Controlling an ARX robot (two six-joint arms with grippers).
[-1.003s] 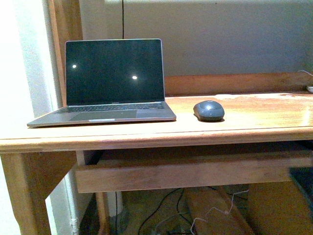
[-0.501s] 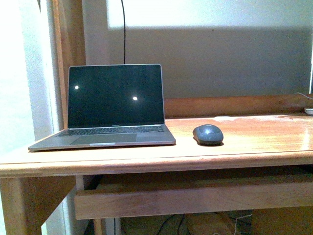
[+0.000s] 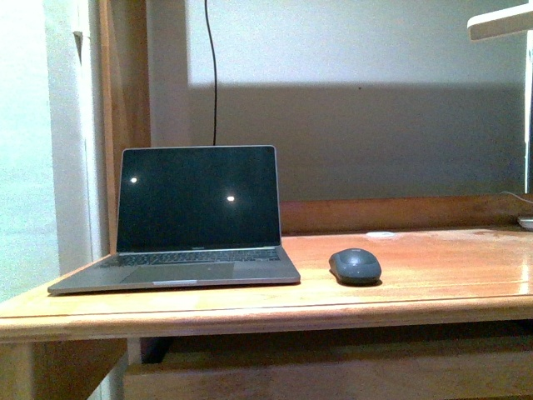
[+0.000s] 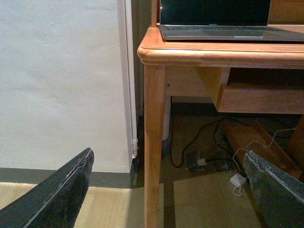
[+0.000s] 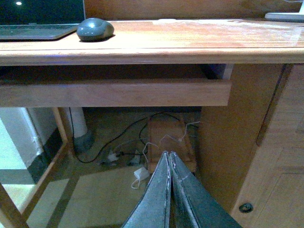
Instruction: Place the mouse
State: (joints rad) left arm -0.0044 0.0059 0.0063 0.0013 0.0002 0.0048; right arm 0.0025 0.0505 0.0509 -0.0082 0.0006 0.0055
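Observation:
The dark grey oval mouse (image 3: 355,266) lies on the wooden desk (image 3: 433,283), just right of an open laptop (image 3: 196,218). It also shows in the right wrist view (image 5: 95,29), on the desk top far above and away from my right gripper (image 5: 168,155), which is shut with nothing between its fingers and hangs below desk level. My left gripper (image 4: 168,159) is open and empty, low by the desk's left leg (image 4: 155,142). Neither gripper shows in the front view.
A drawer front (image 5: 118,92) runs under the desk top. Cables and a white adapter (image 5: 140,174) lie on the floor beneath. A cabinet side (image 5: 228,137) stands near the right gripper. A white wall (image 4: 61,80) is beside the left gripper. A small white disc (image 3: 381,235) lies at the desk's back.
The front view has risen: laptop and mouse sit lower in frame, more wall and a pale object at top right have come into view. The mouse has not moved on the desk.

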